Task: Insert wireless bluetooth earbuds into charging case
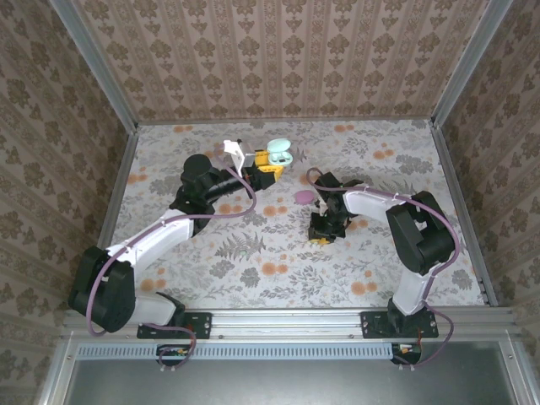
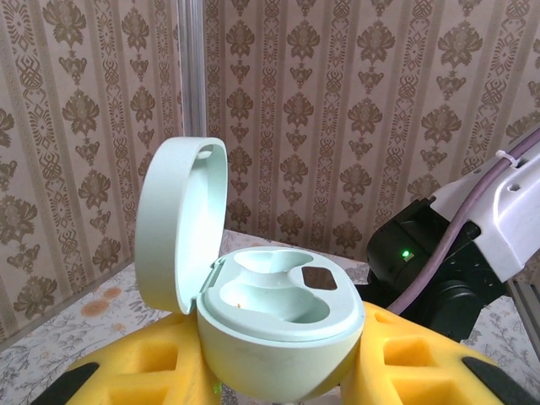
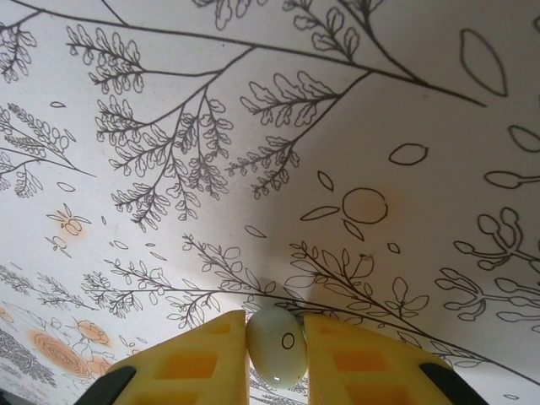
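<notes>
The mint charging case (image 2: pixel 278 333) stands open, lid (image 2: pixel 179 224) tipped up to the left, both wells empty. My left gripper (image 2: pixel 283 367) is shut on its lower body between yellow fingers (image 2: pixel 409 359). From above, the case (image 1: pixel 278 153) is held off the table at the back middle by the left gripper (image 1: pixel 268 162). A pale whitish-mint earbud (image 3: pixel 276 346) is pinched between the yellow pads (image 3: pixel 207 363) of my right gripper (image 3: pixel 276 353), just above the floral table. The right gripper (image 1: pixel 325 228) points down at the table's centre right.
A small pink oval piece (image 1: pixel 301 197) lies on the floral tablecloth (image 1: pixel 253 253) between the two grippers; whether it is a case or a bud I cannot tell. The right arm's black link (image 2: pixel 422 266) rises behind the case. Patterned walls (image 1: pixel 278 59) enclose the table.
</notes>
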You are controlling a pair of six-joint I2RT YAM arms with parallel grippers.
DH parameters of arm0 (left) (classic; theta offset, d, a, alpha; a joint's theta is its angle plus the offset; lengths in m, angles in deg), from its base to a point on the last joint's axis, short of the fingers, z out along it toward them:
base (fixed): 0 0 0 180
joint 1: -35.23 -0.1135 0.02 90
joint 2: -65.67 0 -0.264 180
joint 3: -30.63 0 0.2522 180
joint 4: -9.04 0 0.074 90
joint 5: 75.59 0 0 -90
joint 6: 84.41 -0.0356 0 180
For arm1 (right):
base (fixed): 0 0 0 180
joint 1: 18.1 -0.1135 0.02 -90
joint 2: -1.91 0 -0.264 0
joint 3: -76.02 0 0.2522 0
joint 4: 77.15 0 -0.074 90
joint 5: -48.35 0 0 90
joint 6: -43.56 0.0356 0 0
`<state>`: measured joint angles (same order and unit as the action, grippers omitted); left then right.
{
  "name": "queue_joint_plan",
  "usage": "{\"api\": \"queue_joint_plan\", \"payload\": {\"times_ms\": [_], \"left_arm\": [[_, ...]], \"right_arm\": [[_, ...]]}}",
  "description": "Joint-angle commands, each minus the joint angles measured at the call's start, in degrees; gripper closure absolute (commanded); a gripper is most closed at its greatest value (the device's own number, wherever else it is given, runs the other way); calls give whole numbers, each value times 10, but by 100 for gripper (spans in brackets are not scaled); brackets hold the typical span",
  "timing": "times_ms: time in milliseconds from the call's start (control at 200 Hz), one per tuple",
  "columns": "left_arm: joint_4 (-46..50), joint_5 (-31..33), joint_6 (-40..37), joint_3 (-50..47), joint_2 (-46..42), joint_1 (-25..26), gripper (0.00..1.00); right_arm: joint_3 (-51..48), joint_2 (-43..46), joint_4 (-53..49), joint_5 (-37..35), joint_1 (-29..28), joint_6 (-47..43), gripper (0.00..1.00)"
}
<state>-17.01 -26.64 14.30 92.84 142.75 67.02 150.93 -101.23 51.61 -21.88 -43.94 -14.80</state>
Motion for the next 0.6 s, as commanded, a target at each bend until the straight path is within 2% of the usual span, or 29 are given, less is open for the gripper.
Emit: {"api": "queue_joint_plan", "payload": {"times_ms": [0, 335, 595], "left_arm": [[1, 6, -18, 11, -9, -3, 68], [1, 10, -21, 7, 23, -3, 68], [12, 16, -47, 3, 49, 6, 69]], "right_arm": [[10, 28, -1, -31, -5, 0, 79], [44, 128, -54, -77, -2, -1, 79], [151, 191, -116, -109, 2, -22, 79]]}}
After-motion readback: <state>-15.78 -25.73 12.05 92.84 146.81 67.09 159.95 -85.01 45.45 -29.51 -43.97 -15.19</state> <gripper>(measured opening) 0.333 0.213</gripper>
